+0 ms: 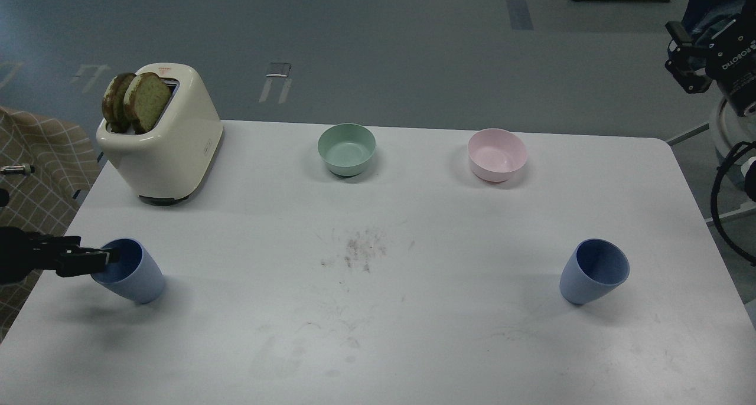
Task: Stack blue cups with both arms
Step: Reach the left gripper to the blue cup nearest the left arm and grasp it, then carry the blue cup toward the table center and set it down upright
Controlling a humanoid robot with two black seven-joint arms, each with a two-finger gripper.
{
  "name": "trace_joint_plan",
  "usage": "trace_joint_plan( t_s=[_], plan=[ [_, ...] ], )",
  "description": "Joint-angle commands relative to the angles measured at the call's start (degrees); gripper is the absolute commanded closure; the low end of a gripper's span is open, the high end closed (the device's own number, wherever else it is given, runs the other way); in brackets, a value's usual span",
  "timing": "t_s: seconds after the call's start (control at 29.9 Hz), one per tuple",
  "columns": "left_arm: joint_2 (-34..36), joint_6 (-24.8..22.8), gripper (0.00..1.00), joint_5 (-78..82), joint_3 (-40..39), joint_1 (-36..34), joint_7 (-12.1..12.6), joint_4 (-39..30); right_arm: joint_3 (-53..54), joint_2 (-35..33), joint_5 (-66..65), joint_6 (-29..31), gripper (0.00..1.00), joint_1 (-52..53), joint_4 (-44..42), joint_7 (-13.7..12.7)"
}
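Two blue cups stand upright on the white table (378, 334): the left cup (134, 277) near the left edge, the right cup (592, 273) toward the right. My left gripper (100, 257) comes in low from the left. Its dark fingertips lie at the left cup's near-left rim, one tip over the opening; I cannot tell the fingers apart or whether they grip the rim. My right gripper (685, 59) is raised at the top right, off the table and far from the right cup, with its fingers apart and empty.
A cream toaster (162, 145) with two slices of toast stands at the back left. A pale green bowl (346, 149) and a pink bowl (497, 154) stand along the back edge. A smudge of crumbs (357, 251) marks the table's middle.
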Motion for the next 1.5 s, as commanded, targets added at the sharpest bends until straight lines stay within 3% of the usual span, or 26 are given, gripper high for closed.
trace_joint_plan(
  t_s=[0.0,0.07,0.47,0.63,0.84,1.04,1.37,1.47],
  plan=[
    [-0.52,2.25,0.94,0.04,1.35,0.03,0.0,0.98,0.27,0.01,0.0,0.0,0.0,0.0,-0.08,0.0],
    [-0.61,3.32,1.0,0.04,2.15,0.03,0.0,1.25,0.27,0.01,0.0,0.0,0.0,0.0,0.01,0.0],
    [-0.52,7.27,1.0,0.04,2.42,-0.5,0.0,1.07,0.27,-0.16,-0.09,0.0,0.0,0.0,0.01,0.0],
    [0.0,7.45,1.0,0.12,2.06,-2.25,0.0,-1.82,0.62,-0.16,-0.09,0.0,0.0,0.18,0.1,0.0],
    [0.18,7.28,1.0,2.67,2.24,-9.19,0.0,-8.41,0.18,0.19,-0.26,0.0,0.0,2.9,0.27,-0.09],
    [-4.91,0.34,1.0,8.74,2.24,-19.39,0.0,-13.78,-1.66,0.28,-0.79,0.0,0.0,8.08,0.19,-0.18],
    [-23.53,-11.67,1.0,9.0,2.59,-30.11,0.0,-14.4,-9.84,1.42,-0.88,0.0,0.0,19.59,0.19,-0.18],
    [-28.1,-11.67,1.0,9.52,2.85,-31.61,0.0,-13.87,-10.8,1.42,-0.97,0.0,0.0,21.18,0.27,-0.18]
  ],
)
